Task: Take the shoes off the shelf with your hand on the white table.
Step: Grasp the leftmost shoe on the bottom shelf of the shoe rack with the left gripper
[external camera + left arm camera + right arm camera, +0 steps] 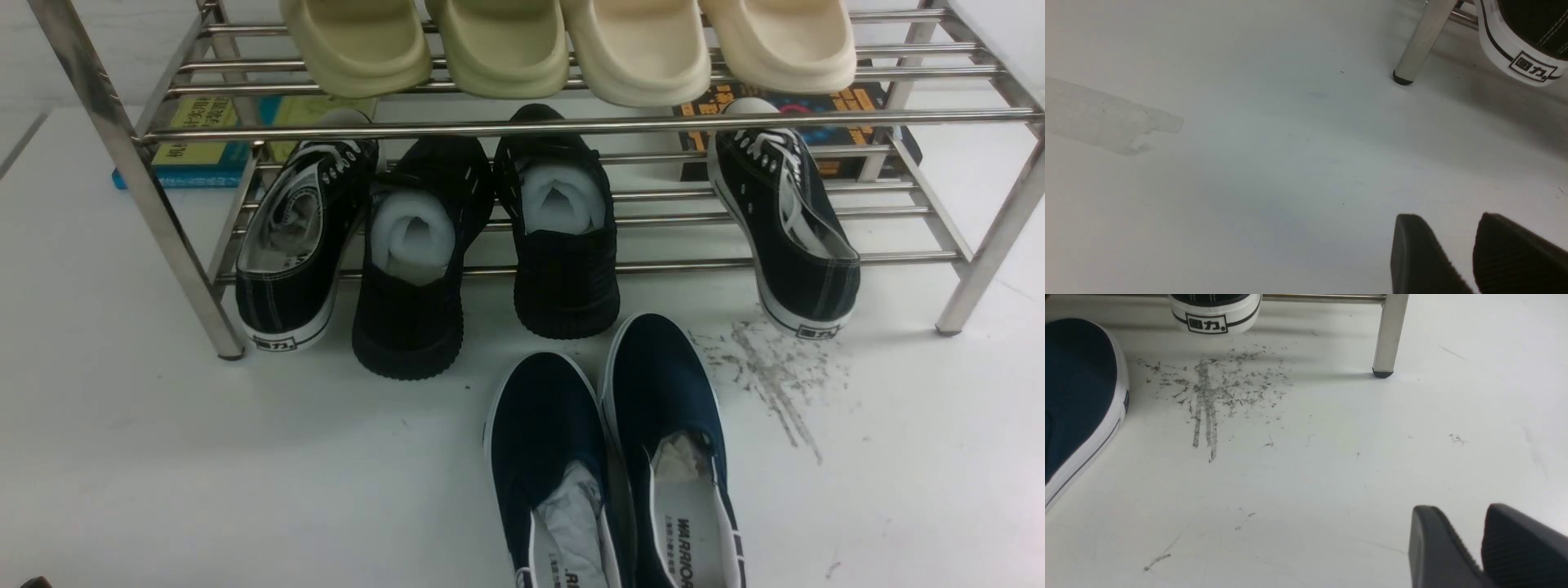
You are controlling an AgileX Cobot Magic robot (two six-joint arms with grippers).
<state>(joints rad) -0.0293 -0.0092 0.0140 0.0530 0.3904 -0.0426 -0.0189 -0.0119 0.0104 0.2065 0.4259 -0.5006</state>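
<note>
Black shoes (408, 318) ahead of your fingers (1412, 253), heels facing you; left gripper (1449, 220) likely nearer; it and right gripper (1459, 510) part-open, empty.

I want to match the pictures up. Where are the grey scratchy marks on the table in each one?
Front view: scuff marks right of centre, by the right canvas sneaker's heel.
Left wrist view: not in it.
Right wrist view: scuff marks in front of that same heel.
Shared landmark: the shelf.
</note>
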